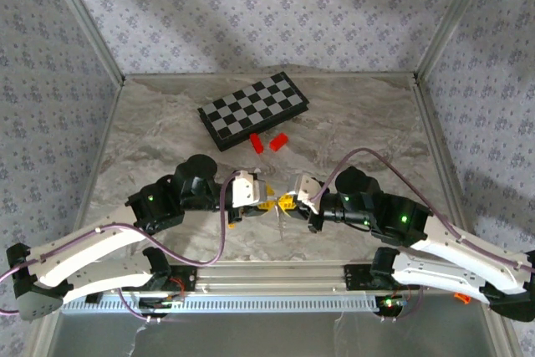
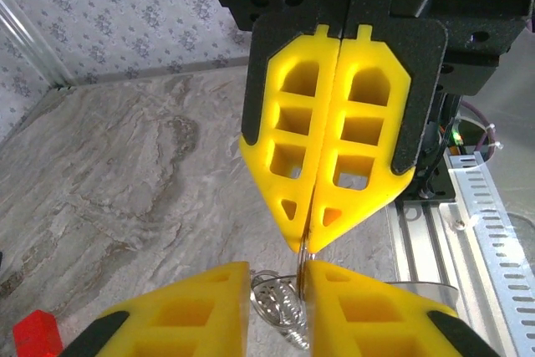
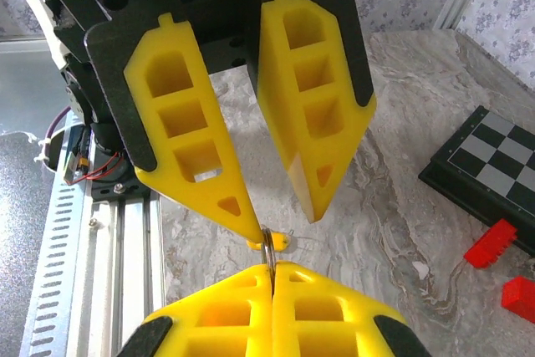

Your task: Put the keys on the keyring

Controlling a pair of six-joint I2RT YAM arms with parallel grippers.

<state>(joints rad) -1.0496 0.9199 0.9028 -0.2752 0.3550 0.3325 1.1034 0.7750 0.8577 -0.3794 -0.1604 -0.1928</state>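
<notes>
My two end effectors meet tip to tip at the near middle of the bench.

My right end effector is pressed together, pinching the thin edge of the keyring; my left end effector is spread, the pale loop and its beaded chain in the gap between its fingers; the small yellow thing lies on the table, well below the ring; whether a key is threaded I cannot tell.
</notes>
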